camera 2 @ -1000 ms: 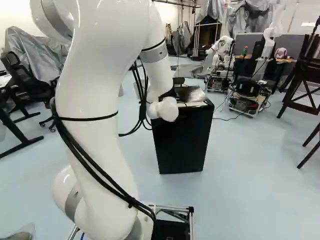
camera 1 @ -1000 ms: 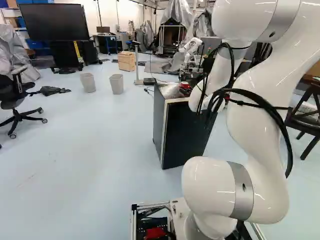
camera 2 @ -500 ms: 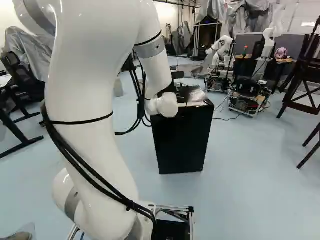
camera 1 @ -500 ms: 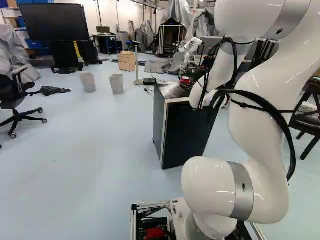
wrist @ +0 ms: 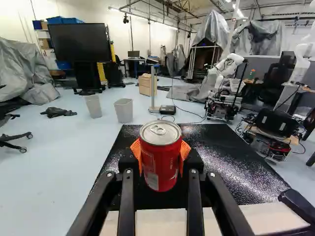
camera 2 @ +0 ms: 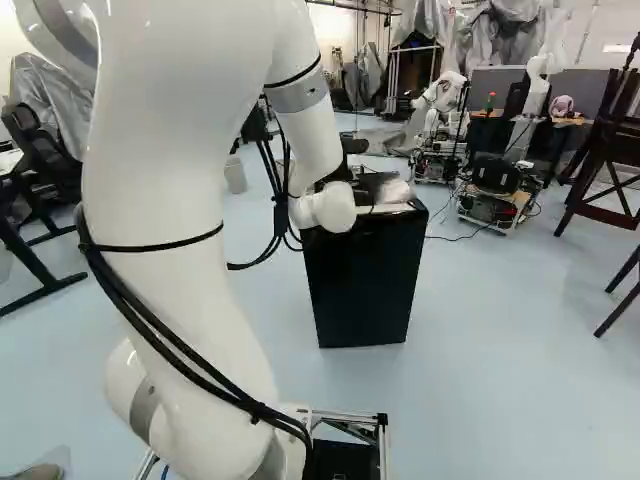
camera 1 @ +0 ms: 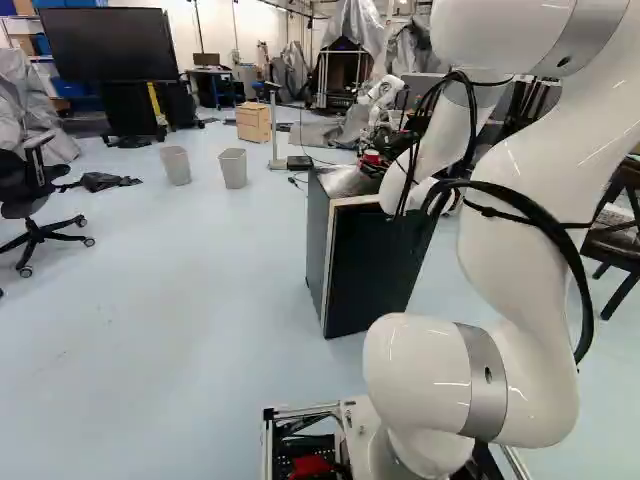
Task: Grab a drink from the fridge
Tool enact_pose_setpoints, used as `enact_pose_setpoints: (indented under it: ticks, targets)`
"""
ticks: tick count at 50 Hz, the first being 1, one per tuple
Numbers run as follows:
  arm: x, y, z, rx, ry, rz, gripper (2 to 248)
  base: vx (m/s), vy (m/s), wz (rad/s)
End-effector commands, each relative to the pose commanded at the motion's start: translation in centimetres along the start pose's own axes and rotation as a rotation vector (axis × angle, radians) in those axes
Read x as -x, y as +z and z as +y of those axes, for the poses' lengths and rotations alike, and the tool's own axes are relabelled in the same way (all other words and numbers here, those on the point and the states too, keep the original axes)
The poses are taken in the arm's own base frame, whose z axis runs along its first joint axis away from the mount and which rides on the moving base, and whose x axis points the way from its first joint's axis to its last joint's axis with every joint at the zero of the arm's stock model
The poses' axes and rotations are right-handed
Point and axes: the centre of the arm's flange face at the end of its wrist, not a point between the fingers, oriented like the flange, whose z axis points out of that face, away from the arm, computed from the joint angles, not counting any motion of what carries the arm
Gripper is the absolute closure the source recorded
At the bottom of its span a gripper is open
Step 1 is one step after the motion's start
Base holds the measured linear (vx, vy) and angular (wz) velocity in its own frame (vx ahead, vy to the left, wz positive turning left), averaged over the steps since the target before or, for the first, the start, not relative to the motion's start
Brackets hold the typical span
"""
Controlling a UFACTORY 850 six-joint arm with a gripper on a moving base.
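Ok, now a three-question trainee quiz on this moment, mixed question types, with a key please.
1. True or false: the red can sits upright between the jaws, orange pads against it on two sides.
2. What shows behind the can in the wrist view? a) a sink; b) a speckled black cabinet top; c) a bed.
3. Fill in: near the low wooden box, the left base view shows ___ grey bins.

Key: 1 true; 2 b; 3 two.

A black screen (camera 1: 108,45) stands beyond two grey bins (camera 1: 233,168).
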Motion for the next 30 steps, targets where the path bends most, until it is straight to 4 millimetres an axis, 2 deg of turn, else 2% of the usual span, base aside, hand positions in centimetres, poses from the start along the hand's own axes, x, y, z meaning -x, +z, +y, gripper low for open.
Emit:
enact_pose_setpoints:
  ticks: [15, 30]
  targets:
    - [0.0, -0.7, -1.1, 0.006, 0.002, -0.008, 155, 0.0, 0.0, 0.0]
    - [0.0, -2.2, -3.0, 0.017, 0.007, -0.025, 155, 0.0, 0.0, 0.0]
